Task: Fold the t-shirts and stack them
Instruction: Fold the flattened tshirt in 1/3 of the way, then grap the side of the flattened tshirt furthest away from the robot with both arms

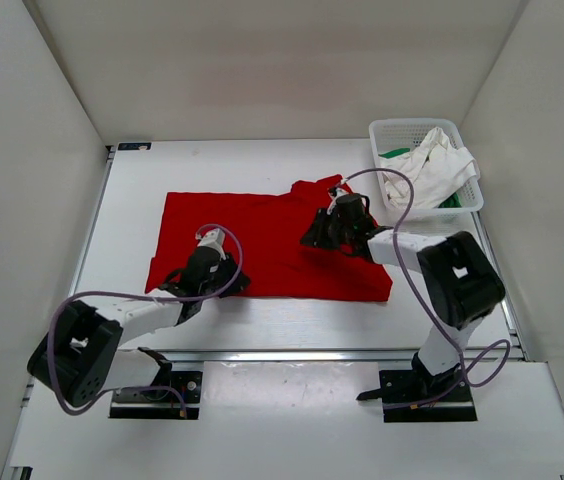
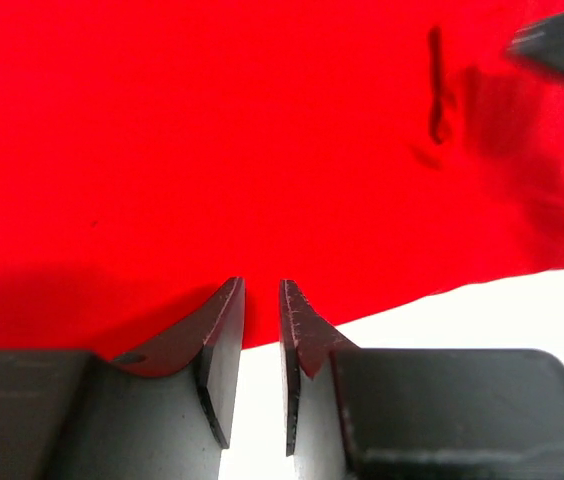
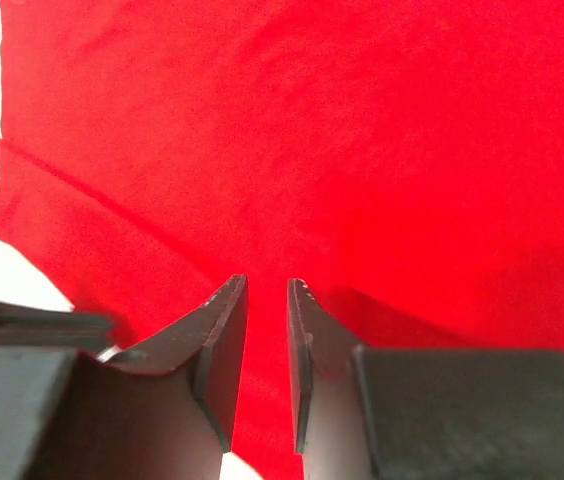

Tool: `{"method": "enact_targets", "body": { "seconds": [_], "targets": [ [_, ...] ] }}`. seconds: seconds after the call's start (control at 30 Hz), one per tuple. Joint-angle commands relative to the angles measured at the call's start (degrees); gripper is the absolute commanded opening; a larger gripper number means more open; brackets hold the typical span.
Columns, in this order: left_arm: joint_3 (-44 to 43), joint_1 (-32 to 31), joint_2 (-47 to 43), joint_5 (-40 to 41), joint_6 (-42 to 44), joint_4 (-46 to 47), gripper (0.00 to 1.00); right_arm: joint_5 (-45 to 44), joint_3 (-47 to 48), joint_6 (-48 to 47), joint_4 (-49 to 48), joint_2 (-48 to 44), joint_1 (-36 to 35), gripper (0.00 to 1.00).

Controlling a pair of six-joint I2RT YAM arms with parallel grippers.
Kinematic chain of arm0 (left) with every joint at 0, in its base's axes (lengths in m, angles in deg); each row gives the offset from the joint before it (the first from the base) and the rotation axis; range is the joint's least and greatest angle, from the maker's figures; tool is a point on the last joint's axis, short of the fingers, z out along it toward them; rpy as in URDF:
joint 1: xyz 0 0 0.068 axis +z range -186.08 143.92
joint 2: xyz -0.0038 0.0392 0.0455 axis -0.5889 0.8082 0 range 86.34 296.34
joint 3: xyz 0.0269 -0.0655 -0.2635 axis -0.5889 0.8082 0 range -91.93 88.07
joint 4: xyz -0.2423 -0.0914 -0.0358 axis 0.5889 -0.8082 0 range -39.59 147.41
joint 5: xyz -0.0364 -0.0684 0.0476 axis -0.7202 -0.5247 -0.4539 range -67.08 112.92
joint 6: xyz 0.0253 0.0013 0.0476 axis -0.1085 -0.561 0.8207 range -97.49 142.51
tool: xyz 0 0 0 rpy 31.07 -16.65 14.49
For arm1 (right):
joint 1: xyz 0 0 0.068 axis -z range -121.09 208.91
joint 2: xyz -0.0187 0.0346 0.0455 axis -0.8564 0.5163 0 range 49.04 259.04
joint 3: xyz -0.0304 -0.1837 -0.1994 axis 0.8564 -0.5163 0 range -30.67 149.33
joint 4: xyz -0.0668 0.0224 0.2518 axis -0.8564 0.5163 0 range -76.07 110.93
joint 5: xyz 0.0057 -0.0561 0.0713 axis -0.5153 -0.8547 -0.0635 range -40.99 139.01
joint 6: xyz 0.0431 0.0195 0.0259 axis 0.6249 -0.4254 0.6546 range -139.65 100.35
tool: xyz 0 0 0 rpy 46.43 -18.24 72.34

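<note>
Cloth of red t-shirt [image 1: 262, 235] underlies slightly open left pincer [image 2: 262, 285], right pincer [image 3: 267, 283]

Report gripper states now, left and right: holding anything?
Left gripper: slightly open at the hem of the red t-shirt, holding nothing.
Right gripper: slightly open over the red t-shirt, holding nothing.

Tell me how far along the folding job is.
Early. Done: the red shirt lies folded in half lengthwise on the table. In hand: the left gripper sits at its near edge, the right gripper over its right side, both slightly open. Left: the red shirt's remaining folds, plus the off-white shirt and green shirt in the basket.
</note>
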Motion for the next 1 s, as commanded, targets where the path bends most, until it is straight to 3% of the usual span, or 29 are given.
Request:
{"method": "enact_targets", "body": {
  "seconds": [0.0,0.1,0.23,0.63,0.7,0.77,0.83,0.93,0.97],
  "targets": [
    [-5.2,-2.6,4.2,-0.3,3.1,-1.5,0.31,-1.6,-3.8,-1.4,-1.3,-8.6,0.1,0.22],
    [-8.9,-3.7,9.2,-0.4,4.6,-2.8,0.29,-2.3,-5.7,-3.7,2.6,-9.8,-1.7,0.12],
    [-6.9,-1.7,10.0,-2.5,3.5,-2.6,0.28,-6.4,-9.2,-6.5,8.3,-10.3,-4.8,0.0],
    [6.3,-1.7,-1.5,-5.1,0.5,-6.6,0.29,-4.8,-19.7,-6.8,12.8,-16.5,-7.2,0.0],
    [6.1,-1.3,-4.0,-6.1,-0.3,-7.9,0.28,-3.8,-17.6,-6.9,14.2,-19.0,-5.5,0.04],
    [2.0,-0.2,-6.3,-5.7,0.3,-9.8,0.29,-2.9,-13.8,-7.3,15.0,-21.1,-3.7,0.18],
    [-2.1,1.6,-7.3,-5.5,2.3,-11.2,0.31,-2.2,-9.9,-7.0,13.4,-20.7,-0.9,0.25],
    [-8.5,5.6,-6.3,-6.6,3.6,-11.2,0.32,-3.4,0.0,-8.9,12.6,-14.7,3.0,0.26],
    [-10.2,7.3,-5.5,-7.8,3.7,-11.0,0.33,-3.8,6.0,-10.2,14.9,-9.9,4.7,0.18]
  ]
}}
